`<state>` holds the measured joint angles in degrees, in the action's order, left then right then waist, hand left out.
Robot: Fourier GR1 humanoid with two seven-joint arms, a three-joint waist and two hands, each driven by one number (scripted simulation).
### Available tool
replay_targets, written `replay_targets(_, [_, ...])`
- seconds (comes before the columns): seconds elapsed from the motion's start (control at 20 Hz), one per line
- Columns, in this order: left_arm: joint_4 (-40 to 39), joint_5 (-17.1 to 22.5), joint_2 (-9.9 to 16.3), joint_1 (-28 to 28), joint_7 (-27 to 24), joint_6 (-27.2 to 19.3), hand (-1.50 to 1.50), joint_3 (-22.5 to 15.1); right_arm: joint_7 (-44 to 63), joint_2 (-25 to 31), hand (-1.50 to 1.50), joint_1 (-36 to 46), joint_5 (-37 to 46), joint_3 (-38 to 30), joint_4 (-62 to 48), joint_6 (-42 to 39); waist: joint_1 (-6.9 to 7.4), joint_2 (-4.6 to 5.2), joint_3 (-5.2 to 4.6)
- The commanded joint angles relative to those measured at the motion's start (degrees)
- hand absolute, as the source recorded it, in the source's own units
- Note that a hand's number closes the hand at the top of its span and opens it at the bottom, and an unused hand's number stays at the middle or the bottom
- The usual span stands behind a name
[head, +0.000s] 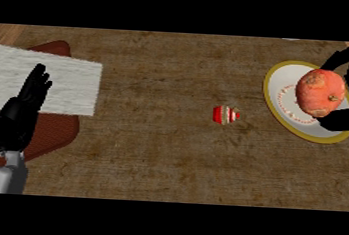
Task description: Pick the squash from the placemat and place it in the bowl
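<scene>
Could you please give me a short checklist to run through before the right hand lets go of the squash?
1. Round orange squash held: ok, the black right hand curls round it, fingers above and below.
2. Squash over the target: ok, it sits within the rim of the shallow grey bowl with the yellow edge.
3. Squash resting on the bowl's floor: cannot tell from this steep view.
4. Small red-and-white object clear of the bowl: ok, it lies apart on the brown counter, left of the rim.
5. Black left hand out of the way: ok, open, far left, by the white placemat.
</scene>
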<state>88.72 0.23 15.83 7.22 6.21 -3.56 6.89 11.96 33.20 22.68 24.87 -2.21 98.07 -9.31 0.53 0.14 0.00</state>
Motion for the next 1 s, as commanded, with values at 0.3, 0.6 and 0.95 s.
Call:
replay_targets(0.3, [-3.1, 0.7, 0.8, 5.1, 1.4, 1.8, 0.00, 1.6, -18.3, -3.8, 1.50, 14.6, 5.8, -1.4, -33.7, 6.5, 0.58, 0.21, 0.01])
replay_targets(0.6, [1.6, -1.0, -0.8, 3.5, 3.1, 0.7, 0.00, -0.9, -18.6, 2.6, 1.50, 15.5, 16.1, 2.7, -47.2, 6.2, 2.46, 0.78, 0.00])
replay_targets(0.95, [0.4, -3.5, -3.6, 2.5, 1.0, -1.2, 0.00, -2.7, -29.5, 0.8, -1.50, 23.1, 12.5, -1.9, -69.5, 3.4, 2.02, 0.77, 0.13])
